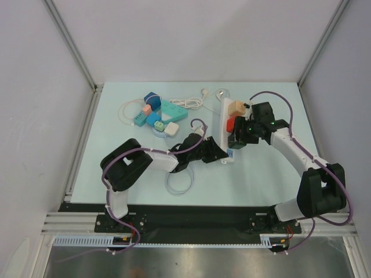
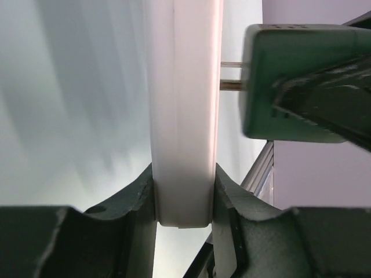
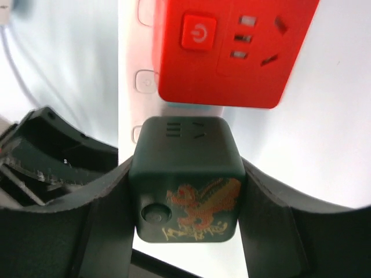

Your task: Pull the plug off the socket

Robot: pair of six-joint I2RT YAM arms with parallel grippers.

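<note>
A white power strip, the socket (image 1: 225, 116), lies lengthwise at the table's middle right. My left gripper (image 1: 222, 155) is shut on its near end; in the left wrist view the fingers (image 2: 142, 197) clamp both sides of the strip (image 2: 182, 116). My right gripper (image 1: 239, 139) is shut on a dark green cube plug (image 3: 185, 179) with an orange dragon print. The plug (image 2: 301, 81) stands off the strip's face, and its bare metal prongs (image 2: 232, 75) bridge the gap to it.
A red cube adapter (image 3: 232, 46) and a beige one (image 1: 235, 108) sit in the strip beyond the green plug. A teal strip with several cube adapters and white cables (image 1: 156, 113) lies at the back left. A clear cable loop (image 1: 179, 182) lies near the left arm.
</note>
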